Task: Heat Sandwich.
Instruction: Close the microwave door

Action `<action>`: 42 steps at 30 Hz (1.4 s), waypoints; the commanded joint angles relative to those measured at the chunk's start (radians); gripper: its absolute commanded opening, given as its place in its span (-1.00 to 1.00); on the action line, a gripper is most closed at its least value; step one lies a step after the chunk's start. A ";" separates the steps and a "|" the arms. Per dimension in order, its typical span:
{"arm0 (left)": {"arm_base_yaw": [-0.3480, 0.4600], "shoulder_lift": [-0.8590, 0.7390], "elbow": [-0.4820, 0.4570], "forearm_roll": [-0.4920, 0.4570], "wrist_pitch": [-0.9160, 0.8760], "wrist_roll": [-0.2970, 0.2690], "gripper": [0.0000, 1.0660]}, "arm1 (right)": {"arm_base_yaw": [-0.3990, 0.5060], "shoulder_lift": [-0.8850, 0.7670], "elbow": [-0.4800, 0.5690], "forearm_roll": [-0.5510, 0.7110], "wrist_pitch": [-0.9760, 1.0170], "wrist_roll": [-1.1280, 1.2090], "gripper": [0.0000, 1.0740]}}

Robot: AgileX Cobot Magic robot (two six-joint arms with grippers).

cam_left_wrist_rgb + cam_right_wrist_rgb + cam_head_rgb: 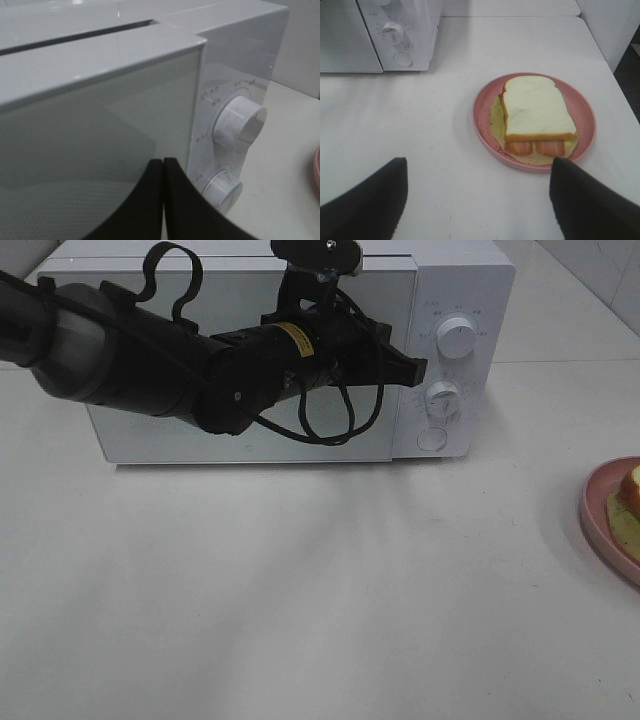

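Black and bulky, the left arm [150, 370] fills the upper left of the high view, lying across the front of the microwave [250, 440] with the left gripper [418, 368] reaching the door's right edge, just short of the control panel. Its jaws are pressed fully together with nothing between them; the left wrist view shows the two fingers [145, 210] touching along a thin seam, aimed at the door's [100, 140] free edge. The door looks shut, so the step in hand is probably getting it open, and doing that well likely means setting the closed tip on the round button [431, 438] low on the panel, or into the door edge, squarely, without brushing the upper knob [456, 338] or the lower knob [443, 400]. Table [300, 590] space in front of the oven is wide and bare across the lower frame, room enough for the door to swing, though the arm itself lies in that arc and would need to clear out. At the far right edge of the high view sits the plate [598, 512], cut off by the frame, carrying the sandwich [536, 111], well apart from the oven. The right gripper [479, 200] hangs above the table near the plate with jaws spread wide and empty, the plate's rim between their tips.
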 commanded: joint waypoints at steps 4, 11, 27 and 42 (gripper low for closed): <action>0.046 0.029 -0.066 -0.083 -0.035 -0.002 -1.00 | -0.006 -0.025 0.003 -0.003 -0.002 -0.012 0.42; 0.045 0.029 -0.066 -0.083 -0.035 -0.002 -1.00 | -0.006 -0.025 0.003 -0.003 -0.002 -0.012 0.42; 0.045 -0.050 0.052 -0.078 -0.007 -0.002 -1.00 | -0.006 -0.025 0.003 -0.003 -0.002 -0.012 0.42; -0.008 -0.223 0.349 -0.076 -0.071 -0.002 -1.00 | -0.006 -0.025 0.003 -0.003 -0.002 -0.012 0.42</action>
